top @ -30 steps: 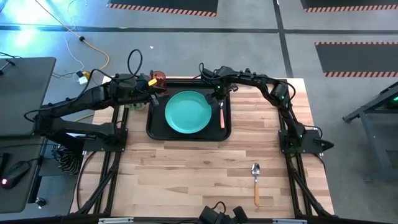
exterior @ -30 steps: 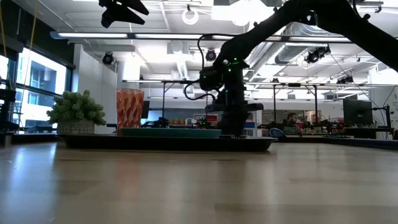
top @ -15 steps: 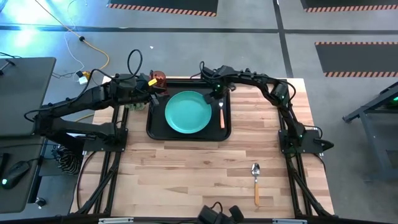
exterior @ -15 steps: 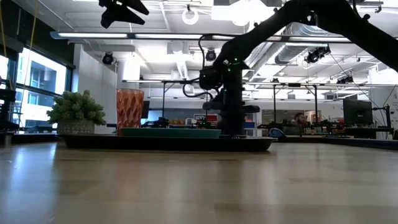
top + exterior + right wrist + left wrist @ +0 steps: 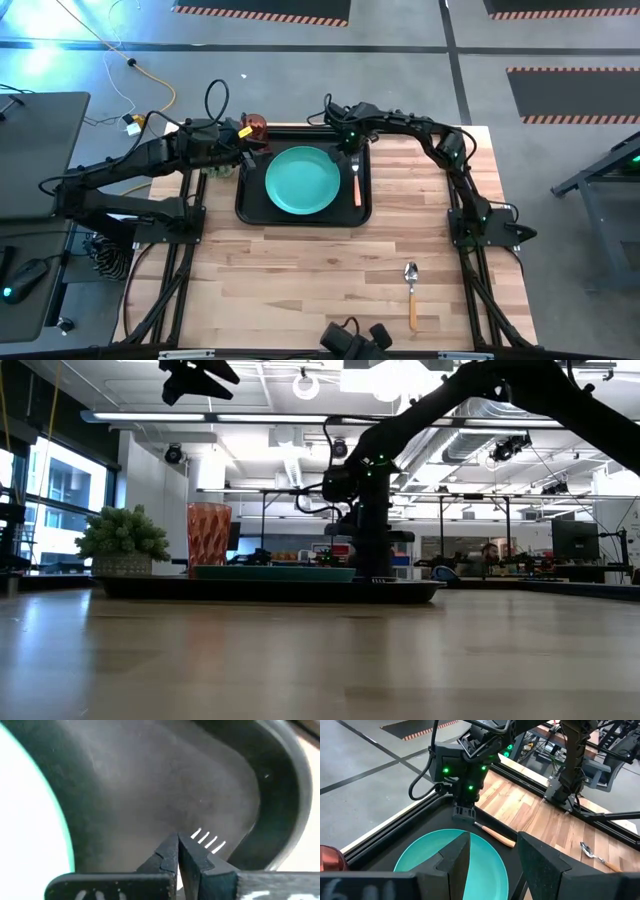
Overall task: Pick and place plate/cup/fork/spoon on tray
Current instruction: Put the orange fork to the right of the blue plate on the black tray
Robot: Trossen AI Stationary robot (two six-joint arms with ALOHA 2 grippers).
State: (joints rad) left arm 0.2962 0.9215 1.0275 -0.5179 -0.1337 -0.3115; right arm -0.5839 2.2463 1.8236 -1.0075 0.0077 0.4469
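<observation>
Currently, the right hand point(image 5: 178, 851), fingers pressed together and grasping nothing, is being held just above the fork point(image 5: 356, 180), which is lying on the tray point(image 5: 250, 205) beside the plate point(image 5: 301, 180); the left hand point(image 5: 490, 865) is hanging unclenched.

Black tray point(image 5: 245, 205) at far centre of wooden table point(image 5: 300, 270). Teal plate point(image 5: 301, 180) inside tray; fork point(image 5: 356, 182) beside plate on its right, inside the rim, tines toward far edge. Right gripper point(image 5: 347, 147) above tray's far right corner, at fork's tine end. Left gripper point(image 5: 243, 143) at tray's far left corner, beside red-brown cup point(image 5: 256, 125). Spoon point(image 5: 411, 292) on bare table, near right, well apart from tray.
</observation>
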